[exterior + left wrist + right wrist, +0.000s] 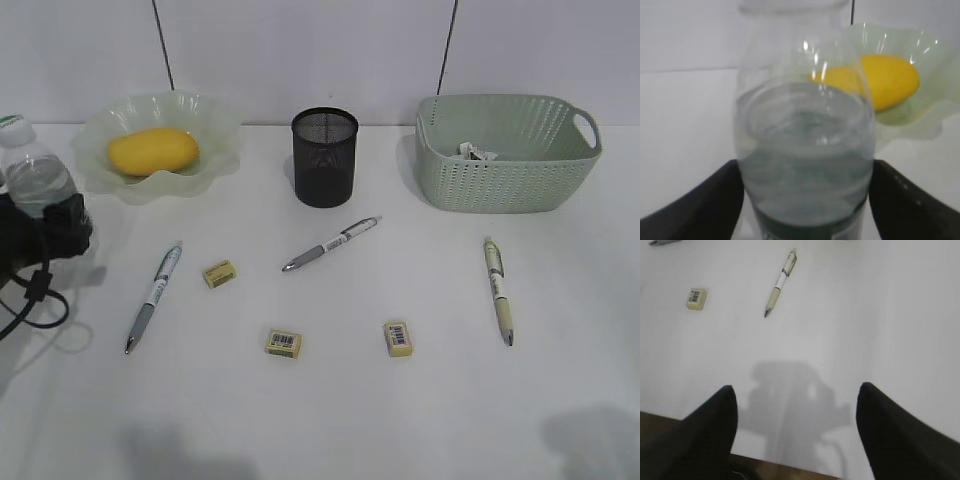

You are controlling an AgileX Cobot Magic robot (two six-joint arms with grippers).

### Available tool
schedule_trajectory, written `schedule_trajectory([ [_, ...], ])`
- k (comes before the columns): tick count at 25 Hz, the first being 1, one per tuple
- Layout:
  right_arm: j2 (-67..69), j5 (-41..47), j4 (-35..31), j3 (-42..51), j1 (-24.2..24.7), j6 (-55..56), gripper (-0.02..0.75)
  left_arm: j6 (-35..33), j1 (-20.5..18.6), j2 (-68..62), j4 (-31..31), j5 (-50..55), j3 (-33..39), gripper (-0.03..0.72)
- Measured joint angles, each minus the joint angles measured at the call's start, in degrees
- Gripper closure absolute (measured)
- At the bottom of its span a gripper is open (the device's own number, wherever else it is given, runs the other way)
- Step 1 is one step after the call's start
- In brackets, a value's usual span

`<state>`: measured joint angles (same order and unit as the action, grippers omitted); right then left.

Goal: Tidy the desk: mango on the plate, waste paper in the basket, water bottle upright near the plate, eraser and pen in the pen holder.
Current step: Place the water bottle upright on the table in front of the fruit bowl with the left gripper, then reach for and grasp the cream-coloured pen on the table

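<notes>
The clear, ribbed water bottle (32, 172) stands upright at the desk's (330, 400) left edge beside the wavy translucent green plate (215, 130) holding the smooth yellow mango (153, 151); the left gripper (802, 200) brackets it with black fingers close on either side, though contact cannot be told. The right gripper (795, 435) hovers spread and empty over bare white tabletop, near a cream pen (780, 283) and a boxy labelled eraser (696, 298).

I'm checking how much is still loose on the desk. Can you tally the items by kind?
Pens: 3
Erasers: 3
Mango: 1
Plate: 1
Water bottle: 1
Pen holder: 1
Basket: 1
Waste paper: 1
Total: 12
</notes>
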<state>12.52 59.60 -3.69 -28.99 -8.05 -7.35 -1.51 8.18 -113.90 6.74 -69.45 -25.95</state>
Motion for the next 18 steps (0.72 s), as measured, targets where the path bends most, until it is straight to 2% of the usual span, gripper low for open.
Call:
schedule_trajectory([
  [9,0.0,0.0,0.0,0.0,0.0,0.0,0.154,0.0,0.1,7.0,-0.3,0.2,8.1,0.095],
  [14,0.0,0.0,0.0,0.0,0.0,0.0,0.154,0.0,3.0,15.8,1.0,0.9,10.0,0.096],
  [18,0.0,0.0,0.0,0.0,0.0,0.0,0.154,0.0,3.9,26.3,1.3,9.9,10.0,0.097],
])
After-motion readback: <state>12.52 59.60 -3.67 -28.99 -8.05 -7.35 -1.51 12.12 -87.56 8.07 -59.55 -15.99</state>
